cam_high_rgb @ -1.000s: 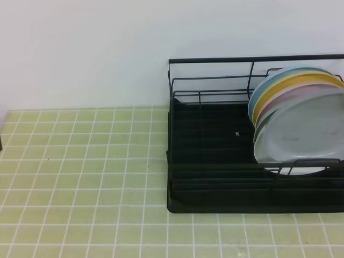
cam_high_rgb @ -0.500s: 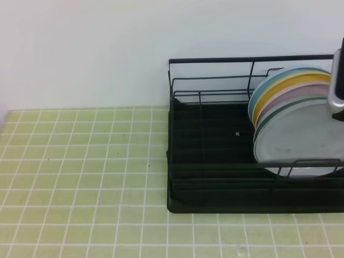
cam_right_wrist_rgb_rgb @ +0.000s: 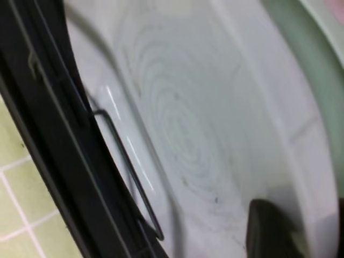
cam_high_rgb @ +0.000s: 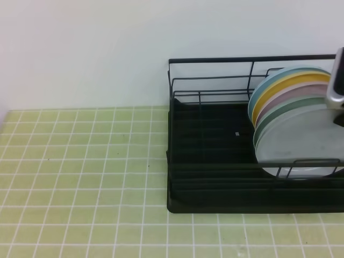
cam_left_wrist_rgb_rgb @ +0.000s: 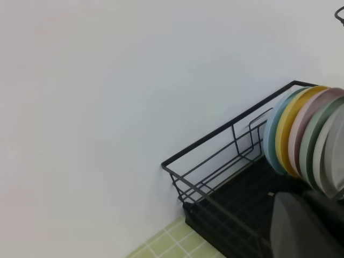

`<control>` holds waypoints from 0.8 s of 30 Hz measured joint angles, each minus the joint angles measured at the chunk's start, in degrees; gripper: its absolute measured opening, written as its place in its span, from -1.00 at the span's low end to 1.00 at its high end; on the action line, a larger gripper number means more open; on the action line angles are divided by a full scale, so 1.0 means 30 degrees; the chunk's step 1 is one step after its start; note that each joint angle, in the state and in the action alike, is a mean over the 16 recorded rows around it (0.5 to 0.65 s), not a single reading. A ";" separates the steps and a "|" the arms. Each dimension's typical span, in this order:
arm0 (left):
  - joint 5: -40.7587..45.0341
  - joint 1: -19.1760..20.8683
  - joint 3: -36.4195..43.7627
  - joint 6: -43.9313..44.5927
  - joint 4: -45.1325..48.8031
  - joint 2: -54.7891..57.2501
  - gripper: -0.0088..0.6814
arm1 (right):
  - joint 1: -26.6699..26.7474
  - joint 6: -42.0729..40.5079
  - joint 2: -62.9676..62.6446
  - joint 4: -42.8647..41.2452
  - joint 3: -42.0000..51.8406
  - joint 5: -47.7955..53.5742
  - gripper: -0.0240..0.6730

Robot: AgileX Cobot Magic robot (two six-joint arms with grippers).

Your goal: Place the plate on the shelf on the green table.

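At the right end of the shelf (cam_high_rgb: 215,161), the plate (cam_high_rgb: 301,142) stood on its edge at the front of a row of other plates, leaning on them behind a low front rail. It looked hard and smooth — likely slippery, and it could chip if bumped. The top rim was the best place to take hold.

The right gripper (cam_high_rgb: 337,86) showed only as a silver edge by that rim; I could not tell if its claw was wide or narrow. The left claw was partly in sight.

The high view showed the green table (cam_high_rgb: 80,177). The right wrist view alone showed the plate's tiny dark specks — and a dark finger (cam_right_wrist_rgb_rgb: 269,231) low against it.
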 joint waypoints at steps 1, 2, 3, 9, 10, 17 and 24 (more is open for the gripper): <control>0.0015 0.0000 0.0000 0.0000 0.0000 0.0000 -0.98 | 0.0000 0.0136 0.0001 -0.0016 0.0000 0.0041 -0.21; 0.0038 0.0000 0.0000 0.0000 0.0000 0.0001 -0.98 | 0.0001 0.0252 0.0017 -0.0013 -0.0005 0.0078 -0.18; 0.0062 0.0000 0.0000 0.0000 0.0000 0.0001 -0.98 | 0.0001 0.0395 0.0018 -0.0025 -0.0005 0.0113 -0.16; 0.0262 0.0000 0.0000 0.0000 0.0000 0.0004 -0.98 | 0.0001 0.1301 0.0020 -0.0118 -0.0005 0.0255 0.00; 0.0297 0.0000 0.0000 0.0000 0.0000 0.0004 -0.98 | 0.0001 0.1509 0.0020 -0.0165 -0.0005 0.0279 0.04; 0.0502 0.0000 0.0000 0.0000 0.0000 0.0004 -0.98 | 0.0001 0.3116 0.0030 -0.0708 -0.0005 0.0457 0.26; 0.0534 0.0000 0.0000 0.0000 0.0000 0.0014 -0.98 | 0.0001 0.4637 0.0044 -0.1244 -0.0005 0.0570 0.45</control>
